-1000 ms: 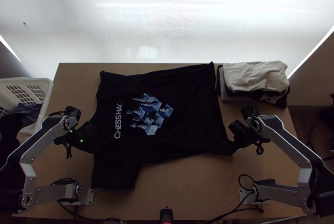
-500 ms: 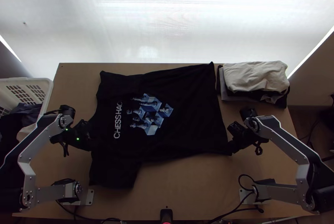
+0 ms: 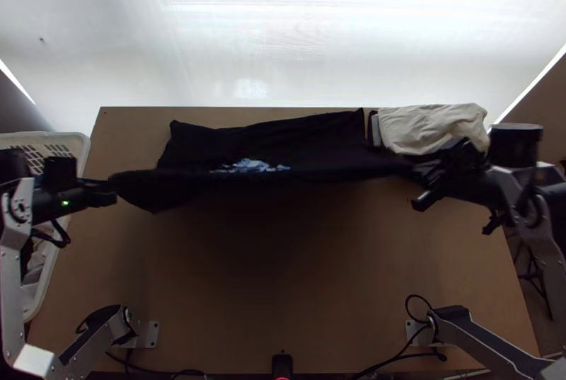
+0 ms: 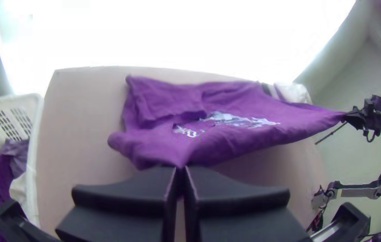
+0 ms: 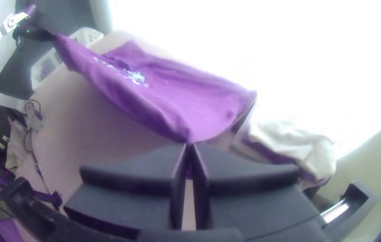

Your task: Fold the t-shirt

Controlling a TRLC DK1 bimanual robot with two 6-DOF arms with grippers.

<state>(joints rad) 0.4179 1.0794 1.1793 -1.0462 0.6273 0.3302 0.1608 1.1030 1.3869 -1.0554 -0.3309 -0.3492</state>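
Nearest, at the two sides of the light wooden counter (image 3: 283,295), stand the bases of the arms, the left base (image 3: 145,334) and the right base (image 3: 421,334). Along the left side of the counter is a white basket (image 3: 79,141) with some clothes (image 4: 18,157) inside.

Farther on, the left tool (image 3: 112,192) has its fingers pressed together on one part of the dark t-shirt (image 3: 304,136). The right tool (image 3: 424,168) is clamped in the same manner on another part of it. Between them the near side of the t-shirt is lifted and stretched across, and a blue and white print shows on it.

Behind this, the far part of the t-shirt lies on the counter. Just beside its right end is a pile of folded cloth (image 3: 428,129) with a pale piece on top.
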